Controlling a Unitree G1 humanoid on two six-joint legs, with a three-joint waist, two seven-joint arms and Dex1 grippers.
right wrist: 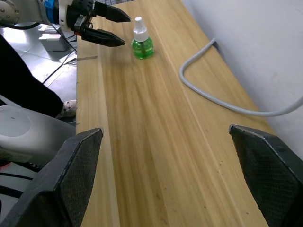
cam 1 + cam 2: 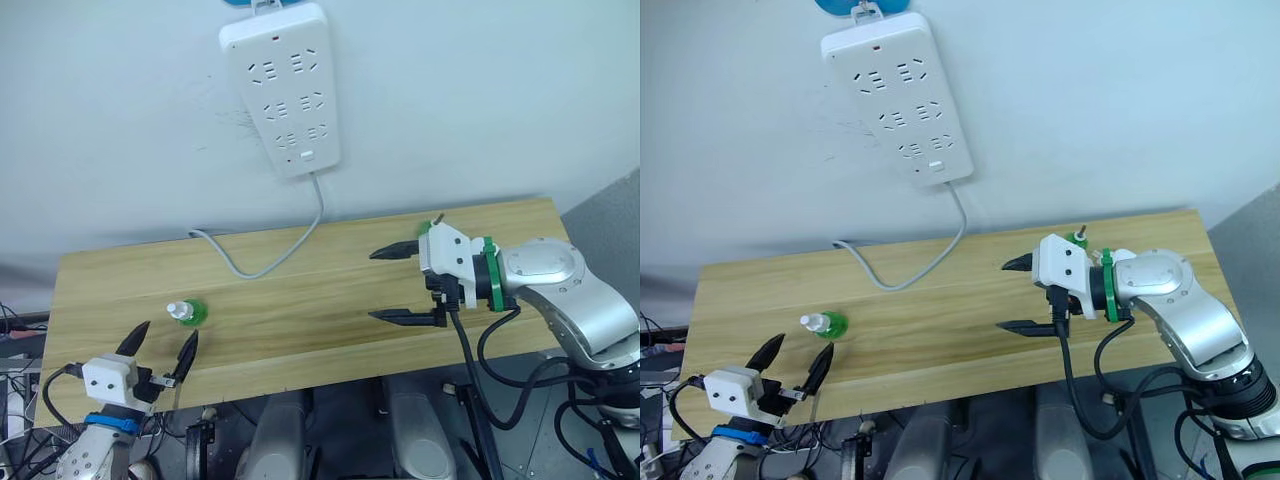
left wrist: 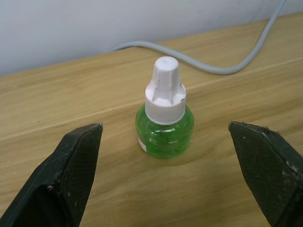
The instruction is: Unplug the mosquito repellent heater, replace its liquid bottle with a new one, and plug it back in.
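A small green liquid bottle (image 2: pixel 186 313) with a white cap stands upright on the wooden table (image 2: pixel 320 300) near the front left. My left gripper (image 2: pixel 168 333) is open just in front of it, and the bottle (image 3: pixel 164 118) sits centred beyond the two fingertips without touching them. Over the right half of the table, my right gripper (image 2: pixel 372 286) is open and empty, pointing left. A small green item (image 2: pixel 436 224) peeks out behind its wrist; I cannot tell what it is. The mosquito repellent heater is mostly hidden behind my right wrist.
A long white power strip (image 2: pixel 280 90) hangs on the wall above the table with bare sockets. Its grey cable (image 2: pixel 270 262) loops down onto the table's back edge. Cables hang below the table's front edge.
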